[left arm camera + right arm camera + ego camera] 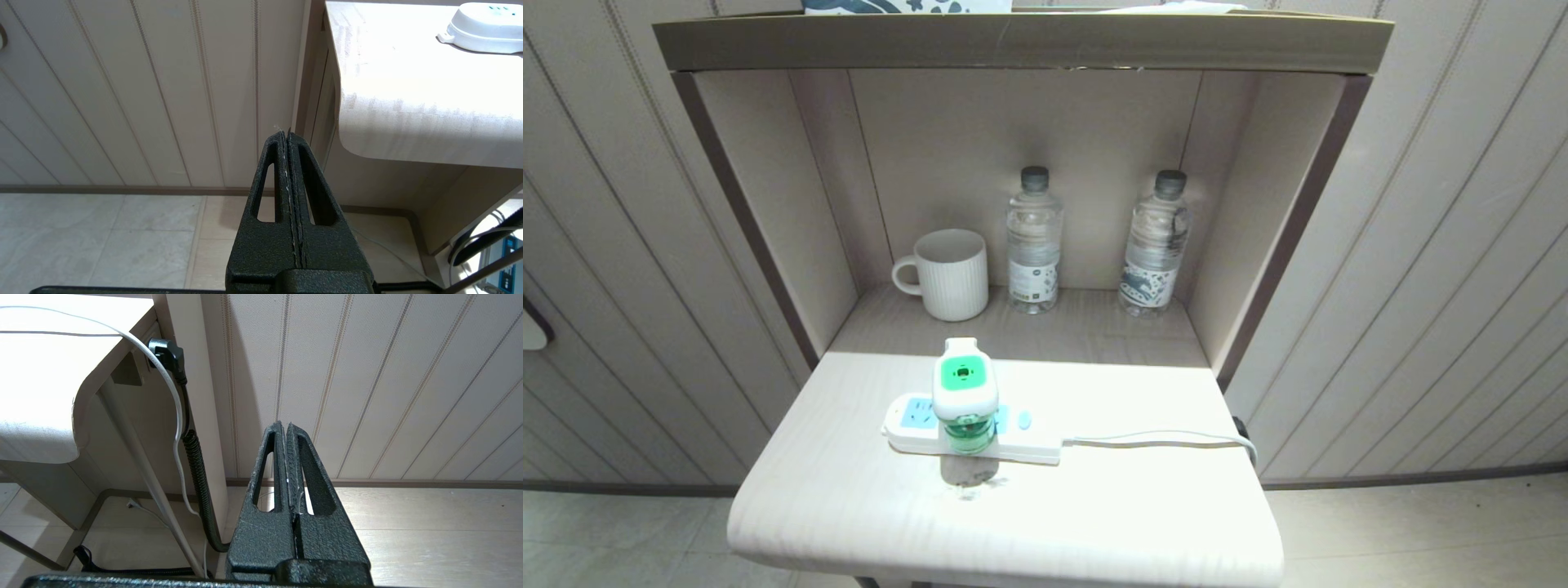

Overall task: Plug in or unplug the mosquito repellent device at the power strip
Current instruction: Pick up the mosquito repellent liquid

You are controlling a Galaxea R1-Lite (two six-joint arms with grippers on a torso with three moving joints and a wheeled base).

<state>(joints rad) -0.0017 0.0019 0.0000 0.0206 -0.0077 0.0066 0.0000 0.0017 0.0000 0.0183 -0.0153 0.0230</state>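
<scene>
Neither arm shows in head view. Both parked low, off the table [408, 102] edge, one per side.

L gripper [286, 132]: fingers [271, 171] pressed flat together along full length, nothing between them. Sits below tabletop level, outside table's left front corner, tips aimed at the wall beside the table. Clear of the table, no contact.

R gripper [284, 425]: same pose. Black fingers [304, 469] closed tight tip to base, holding nothing. Hangs below tabletop level, outside table's right front corner, well apart from it, tips toward the wall on that side.
</scene>
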